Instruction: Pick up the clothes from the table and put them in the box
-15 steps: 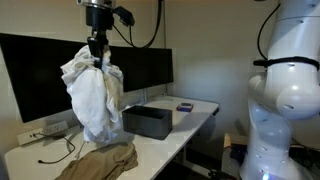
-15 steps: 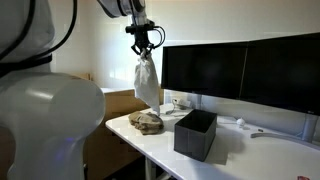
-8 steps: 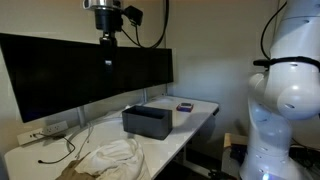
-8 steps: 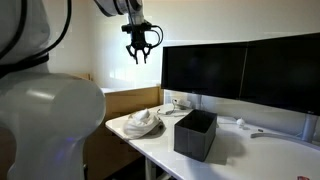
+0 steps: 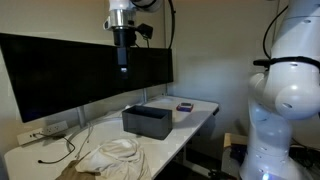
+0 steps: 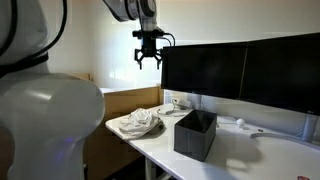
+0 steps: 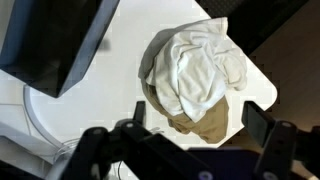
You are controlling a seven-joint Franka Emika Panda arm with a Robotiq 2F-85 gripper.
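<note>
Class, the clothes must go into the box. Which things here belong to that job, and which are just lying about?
Belongs to the job: white garment, tan garment beneath it, grey box, table, open hand.
Just lying about: monitor, cables, small blue item.

A: Colours on the desk?
B: The table (image 5: 205,112) is plain white. The box (image 5: 148,122) is dark grey all over, no print.
A: Clothes?
B: The top garment (image 7: 195,70) is white to cream, no pattern. The bottom garment (image 7: 205,125) is tan-khaki, also plain.
A: Hardware?
B: The gripper (image 6: 148,62) is black. The robot arm (image 5: 285,90) is glossy white with a dark band at the joint. The monitor (image 5: 60,75) is black, frame and screen.
A: Anything else?
B: The cable (image 5: 55,157) is dark against the white top. The small item (image 5: 185,106) past the box looks blue. The panel (image 6: 125,100) behind the table is light brown wood.
</note>
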